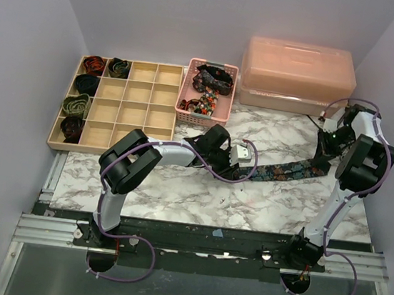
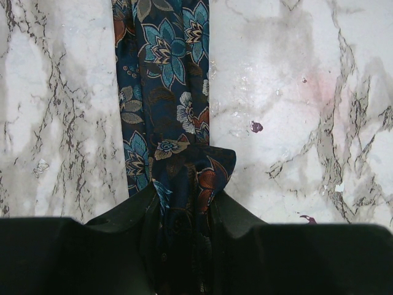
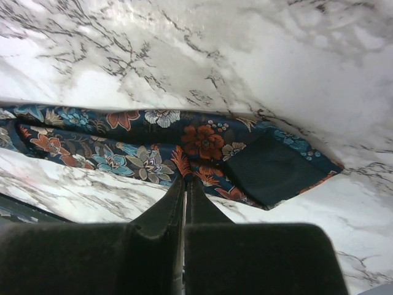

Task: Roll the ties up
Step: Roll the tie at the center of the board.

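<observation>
Navy floral fabric fills my left gripper [image 2: 184,201], jaws narrowed on the folded end of the tie [image 2: 164,74]. It lies flat on the marble table [image 1: 177,188], running right and slightly away to its wide end. There my right gripper [image 3: 185,181], fingers closed together, touches its edge.

Navy tie [image 2: 166,74] (teal, orange florals), grey-veined marble table [image 2: 295,92], pink basket [image 1: 201,117]

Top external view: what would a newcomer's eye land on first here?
The navy floral fabric necktie lies stretched across the marble table. One end is clamped in the left gripper, and the shut right gripper is at its other end. Next comes the compartmented wooden tray at rear left, with five coiled ties along its left side.
</observation>
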{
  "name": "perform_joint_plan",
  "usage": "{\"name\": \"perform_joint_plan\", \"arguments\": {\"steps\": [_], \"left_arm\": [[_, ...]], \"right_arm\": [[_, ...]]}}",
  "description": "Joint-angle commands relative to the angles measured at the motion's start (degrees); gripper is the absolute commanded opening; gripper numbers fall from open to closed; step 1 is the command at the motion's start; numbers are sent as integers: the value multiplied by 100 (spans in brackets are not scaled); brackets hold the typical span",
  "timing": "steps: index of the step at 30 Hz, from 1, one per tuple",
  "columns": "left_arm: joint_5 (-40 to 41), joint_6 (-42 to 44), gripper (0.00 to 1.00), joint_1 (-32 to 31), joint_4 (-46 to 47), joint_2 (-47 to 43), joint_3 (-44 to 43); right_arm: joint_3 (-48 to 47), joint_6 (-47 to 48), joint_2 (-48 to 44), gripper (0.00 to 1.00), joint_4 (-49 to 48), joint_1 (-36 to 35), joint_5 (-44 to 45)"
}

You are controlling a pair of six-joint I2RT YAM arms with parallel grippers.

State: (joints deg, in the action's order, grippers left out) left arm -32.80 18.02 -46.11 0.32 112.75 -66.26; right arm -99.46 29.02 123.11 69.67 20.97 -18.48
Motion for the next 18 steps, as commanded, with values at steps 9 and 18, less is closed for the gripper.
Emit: {"name": "perform_joint_plan", "arguments": {"steps": [9, 18], "left_arm": [[650, 149, 26, 181, -998, 372, 281], [462, 175, 25, 172, -962, 246, 360]], "right_arm": [[1009, 109, 236, 28, -971, 73, 1058], [1265, 237, -195, 40, -838, 255, 950]]}}
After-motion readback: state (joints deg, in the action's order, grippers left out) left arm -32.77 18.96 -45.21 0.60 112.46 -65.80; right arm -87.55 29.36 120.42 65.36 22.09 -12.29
